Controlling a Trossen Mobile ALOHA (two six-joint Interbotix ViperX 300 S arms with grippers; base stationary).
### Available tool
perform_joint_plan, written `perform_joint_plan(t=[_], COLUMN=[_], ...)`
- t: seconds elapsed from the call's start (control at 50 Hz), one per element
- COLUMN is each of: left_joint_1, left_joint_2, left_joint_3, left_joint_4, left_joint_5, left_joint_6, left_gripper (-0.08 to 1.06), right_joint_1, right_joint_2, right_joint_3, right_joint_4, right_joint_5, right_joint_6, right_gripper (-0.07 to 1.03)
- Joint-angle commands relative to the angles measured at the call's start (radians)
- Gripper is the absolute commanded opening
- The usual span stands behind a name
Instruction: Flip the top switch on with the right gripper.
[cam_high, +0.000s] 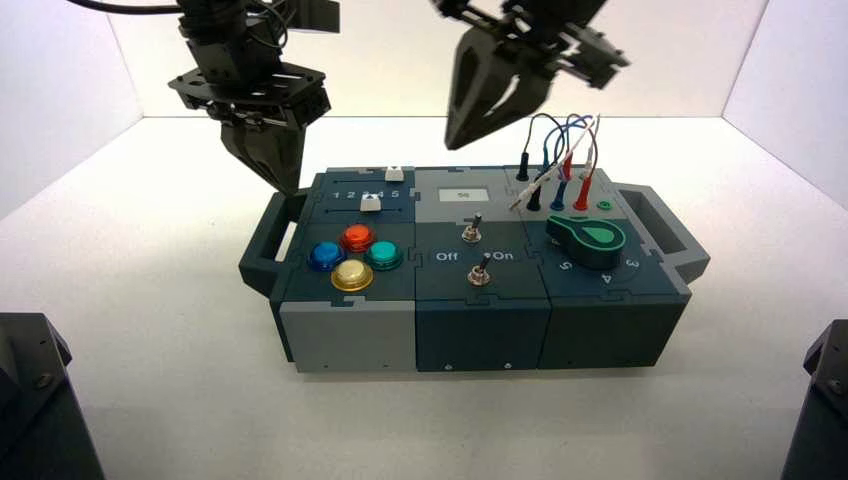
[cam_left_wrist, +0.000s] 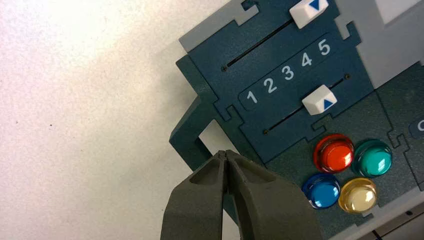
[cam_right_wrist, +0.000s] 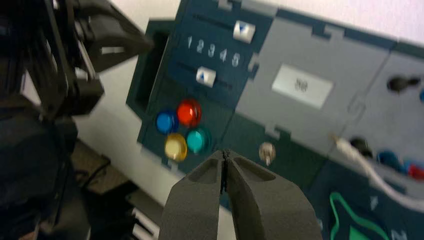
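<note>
Right gripper (cam_high: 452, 140), at work, stands above the back middle of the box (cam_high: 483, 335), jaws closed together and holding nothing; left gripper (cam_high: 290, 190) is idle over the box's left handle, its jaws likewise together. The top switch (cam_high: 472, 232), a small silver toggle, sits on the dark middle panel behind the lower toggle (cam_high: 480, 272), with the display (cam_high: 463, 195) farther back. Recommended: bring the closed tips down beside the lever on its "On" side, low but clear of the nut, then sweep level toward "Off", stopping short of the buttons
</note>
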Motion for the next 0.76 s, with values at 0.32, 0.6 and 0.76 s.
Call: perform_joint_plan(t=[0.32,0.6,0.76], left_joint_1=[-0.002,-0.002,-0.002], left_joint_2=[-0.109,-0.190,-0.175], left_joint_3=[-0.009,0.003,0.008], left_joint_4=[0.002,0.002,0.006], left_joint_5=[0.052,0.052,0.048], left_joint_6=[0.005,-0.011,-0.008], left_gripper=[-0.03,-0.03,-0.03], right_joint_1=[0.002,0.002,0.002], right_joint_2=[-0.150,-0.195,-0.190], right_joint_3=[0.161,0.186,0.193], right_joint_4=[0.011,0.002,0.002], right_joint_5=[0.054,0.054,0.049], right_joint_6=[0.006,0.005,-0.002], right_gripper=[-0.02,-0.02,-0.02])
